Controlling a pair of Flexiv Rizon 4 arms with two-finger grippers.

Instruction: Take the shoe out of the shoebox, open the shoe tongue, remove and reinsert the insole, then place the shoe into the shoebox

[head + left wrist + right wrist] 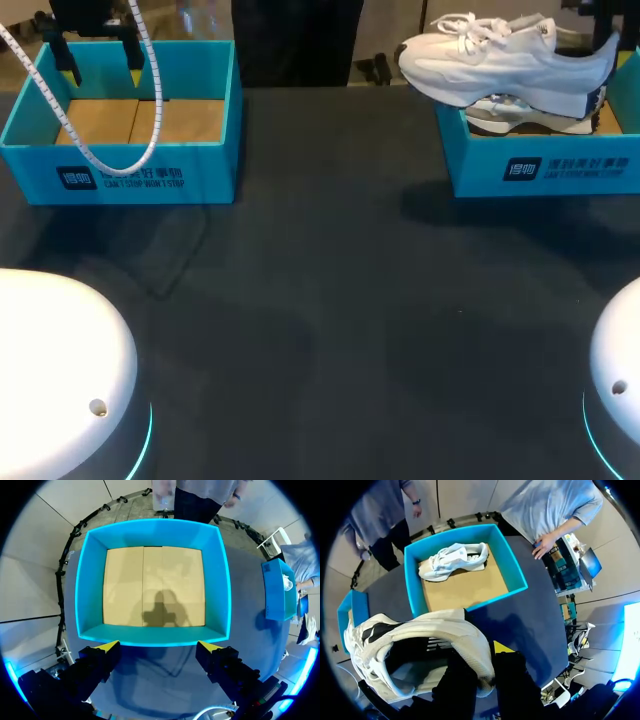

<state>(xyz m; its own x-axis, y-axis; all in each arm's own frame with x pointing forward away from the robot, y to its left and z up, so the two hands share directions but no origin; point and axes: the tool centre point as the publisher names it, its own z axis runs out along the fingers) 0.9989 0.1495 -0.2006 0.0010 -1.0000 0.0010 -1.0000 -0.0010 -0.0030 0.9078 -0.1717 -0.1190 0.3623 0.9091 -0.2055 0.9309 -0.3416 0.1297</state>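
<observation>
Arm bases: two white domes at the near edge, left base (60, 370) and right base (620, 370).
Table: dark top (320, 300), with both boxes at its far side, well apart.
Left shoebox: blue walls (130, 175), far left. The wrist view looks straight down into it (90, 595) and shows only a bare cardboard floor.
Left claw: hovering over that box (102, 72). Its yellow tips are spread wide (159, 647) above the near wall, touching nothing.
Cable: a white loop (155, 110) hangs from the left arm in front of the left shoebox.
Right shoebox: far right (545, 170), blue walls (411, 585).
Second shoe: white, lying on its side inside the right shoebox (525, 115), against the far wall (452, 560).
Held shoe: here's the one for the task, a white sneaker up in the air above the right shoebox (500, 62), toe pointing left, clear of the rim.
Right claw: at the heel end (607, 55), fingers clamped either side of the heel collar (482, 667). The opening of the held shoe (420, 645) faces up.
</observation>
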